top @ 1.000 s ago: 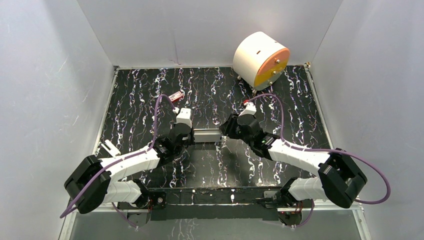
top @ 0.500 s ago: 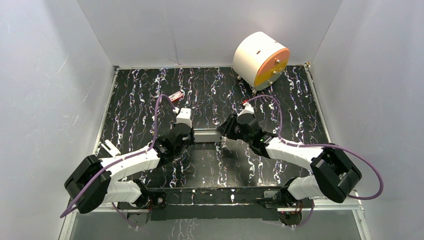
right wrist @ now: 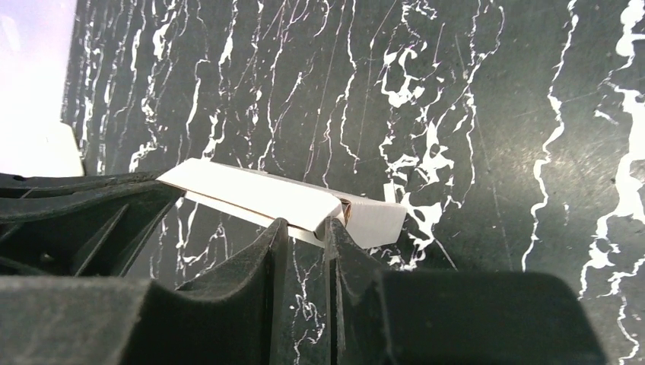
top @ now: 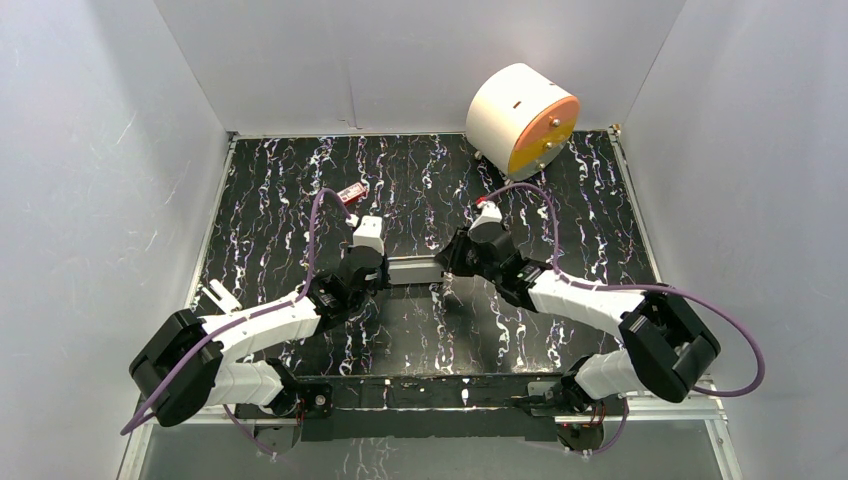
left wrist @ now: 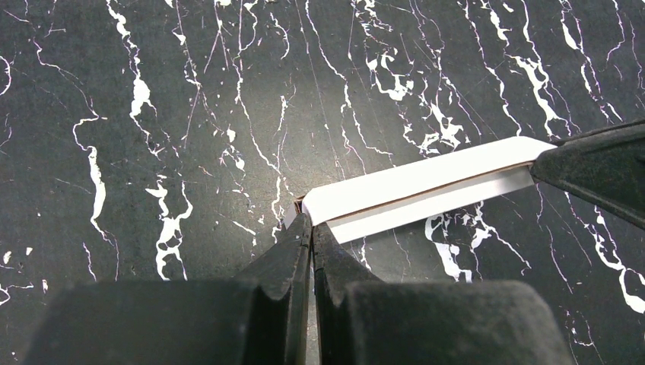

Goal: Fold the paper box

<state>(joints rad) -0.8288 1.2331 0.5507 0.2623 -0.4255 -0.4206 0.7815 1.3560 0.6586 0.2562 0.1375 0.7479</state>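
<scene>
Lengthwise, the paper box [top: 412,270] lay between the arms, left gripper [left wrist: 310,223] clamped on its nearer end, right gripper still part open at the other.

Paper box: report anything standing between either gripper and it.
Nothing visible does. The left gripper is closed on one end of the paper box, and the right gripper is still part open at the opposite end.
</scene>
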